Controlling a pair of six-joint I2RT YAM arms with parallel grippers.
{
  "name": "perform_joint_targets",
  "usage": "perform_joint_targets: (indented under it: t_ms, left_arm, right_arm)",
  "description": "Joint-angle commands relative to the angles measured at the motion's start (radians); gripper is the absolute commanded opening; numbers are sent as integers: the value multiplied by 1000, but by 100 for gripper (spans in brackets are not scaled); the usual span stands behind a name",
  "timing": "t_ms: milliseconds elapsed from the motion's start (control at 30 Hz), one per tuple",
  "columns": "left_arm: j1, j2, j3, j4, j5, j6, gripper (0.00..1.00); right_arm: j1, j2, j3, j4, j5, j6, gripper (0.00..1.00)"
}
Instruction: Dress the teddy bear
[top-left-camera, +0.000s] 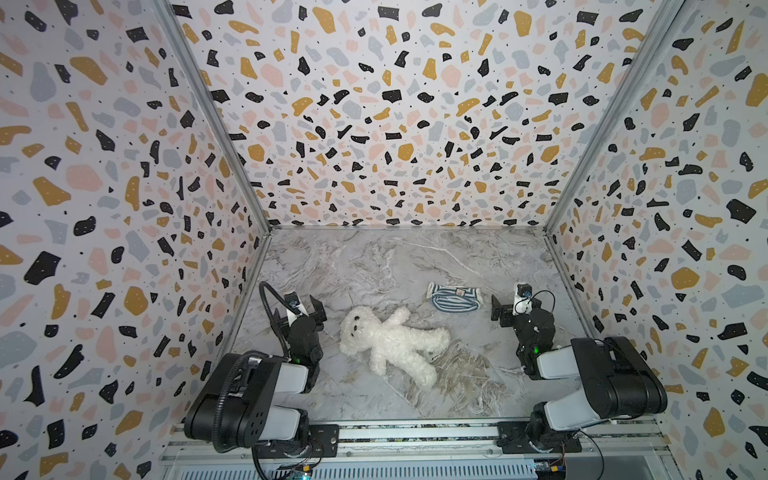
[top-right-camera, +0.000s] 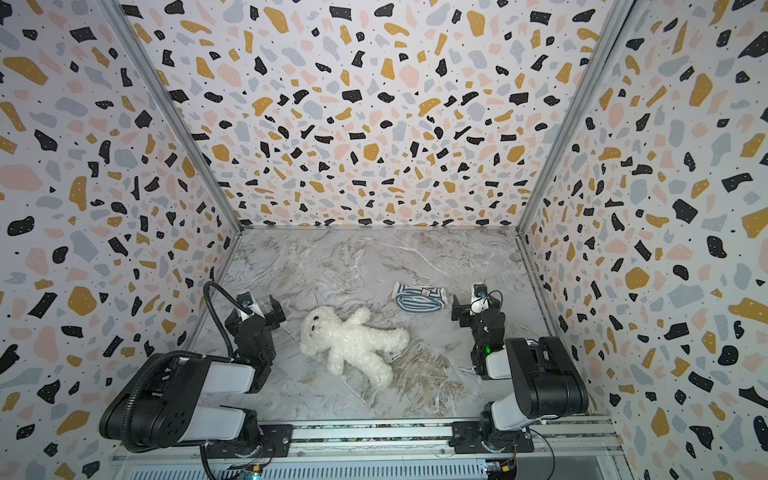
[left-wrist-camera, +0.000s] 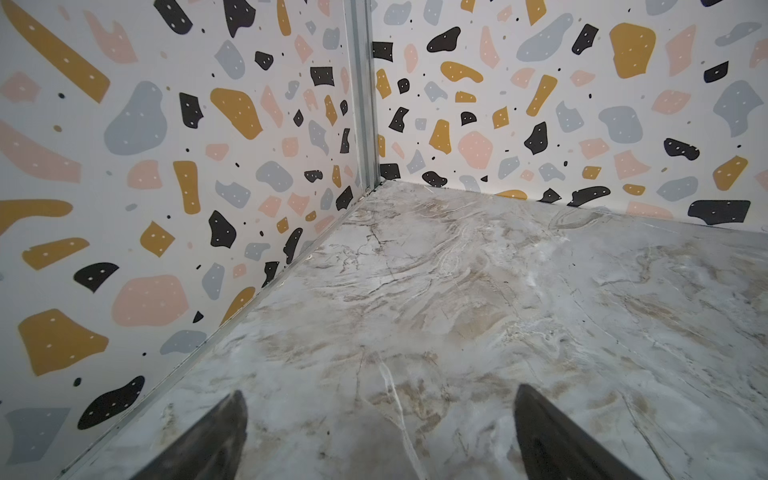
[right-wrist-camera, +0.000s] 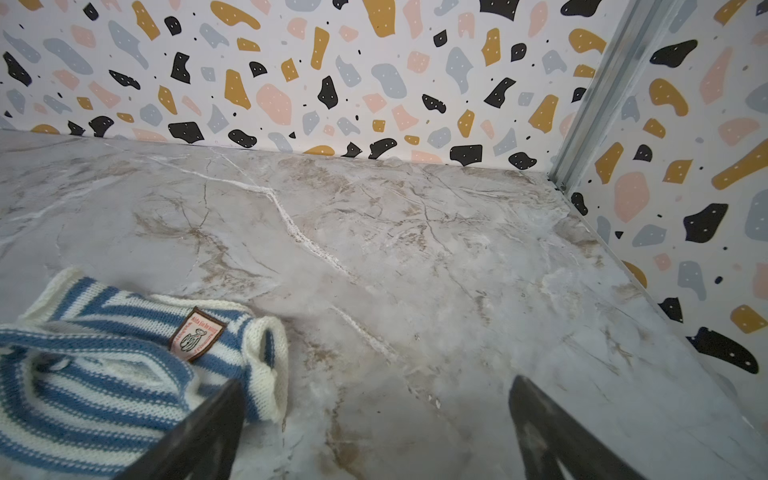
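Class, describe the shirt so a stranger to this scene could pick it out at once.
Start at the marble table. Beyond the white bear, toward the right, lies the shirt. It alone is blue-and-white striped knit with a small badge.

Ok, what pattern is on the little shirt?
Blue and white stripes on the shirt, clearest in the right wrist view.
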Motion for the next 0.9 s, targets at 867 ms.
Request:
perform_joint_targets:
  t_ms: [867]
  left_arm:
    - [1,-436,346,-972,286,-507,100]
  right_arm:
    - [174,-388,273,-838,242,209,99]
